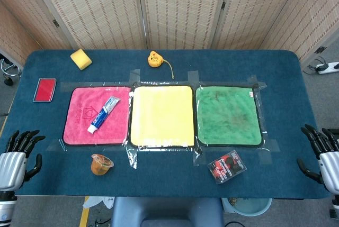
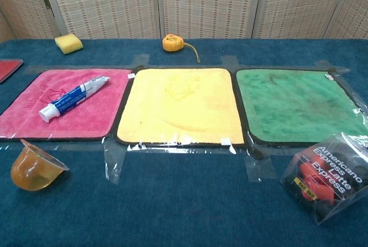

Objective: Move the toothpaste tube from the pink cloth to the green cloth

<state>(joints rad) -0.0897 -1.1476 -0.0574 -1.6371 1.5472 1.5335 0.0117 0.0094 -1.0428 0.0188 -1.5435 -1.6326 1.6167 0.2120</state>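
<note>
Item: toothpaste tube (image 1: 103,114). It is found lying diagonally on the pink cloth (image 1: 79,126), cap end toward the table's near edge, crimped end toward the yellow cloth (image 1: 161,115). It is touched by neither hand.

Landmark: the yellow cloth, taped at the middle of the blue table (image 1: 275,68). The pink cloth is set just left of it, the green cloth (image 1: 228,115) just right of it, each border almost touching.

Status of task: judged not yet begun. The tube is not lifted, the green cloth is bare, and the whole transfer is left to be done.

Left hand (image 1: 17,153): seen at the near left corner of the table, well apart from the yellow cloth, fingers spread, nothing held. Right hand (image 1: 323,150): seen at the near right corner, fingers spread, nothing held. Neither is shown in the chest view.

Edges and room:
- Jelly cup (image 2: 34,166), near and left of the yellow cloth, is tipped on its side, just in front of the pink cloth's near border.
- Coffee packet (image 2: 328,175), near and right of the yellow cloth, lies just in front of the green cloth's near corner.
- Sponge (image 1: 80,58), tape measure (image 1: 154,59) and red case (image 1: 45,89) are kept on the far or left side, off the cloths.
- The path over the yellow cloth is judged unobstructed.
</note>
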